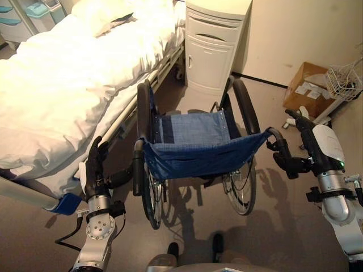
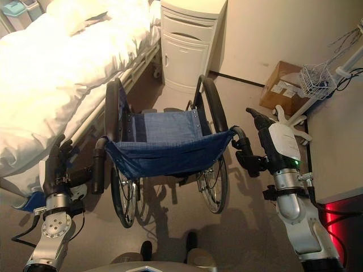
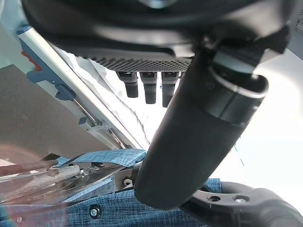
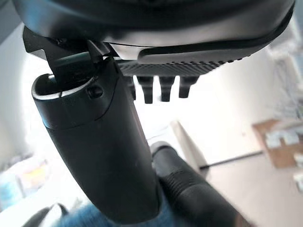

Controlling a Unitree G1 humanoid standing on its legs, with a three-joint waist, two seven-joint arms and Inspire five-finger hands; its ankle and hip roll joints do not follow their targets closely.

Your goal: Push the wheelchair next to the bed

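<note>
The wheelchair (image 1: 195, 141) has a blue cloth seat and black tyres, and it faces away from me toward the wall. Its left wheel (image 1: 143, 107) stands close to the side rail of the bed (image 1: 62, 73), which is covered by a white duvet. My left hand (image 1: 95, 170) is upright beside the left push handle (image 1: 138, 170), fingers straight and thumb (image 3: 199, 142) reaching toward the grip. At the right push handle (image 1: 276, 136) my right hand (image 1: 295, 161) is also open, its thumb (image 4: 99, 156) lying against the ribbed grip (image 4: 199, 198).
A white bedside cabinet (image 1: 210, 51) stands straight ahead of the wheelchair by the wall. A cardboard box (image 1: 309, 88) and a wire basket (image 1: 345, 79) on a stand sit at the right. Plastic storage drawers (image 1: 28, 14) are beyond the bed.
</note>
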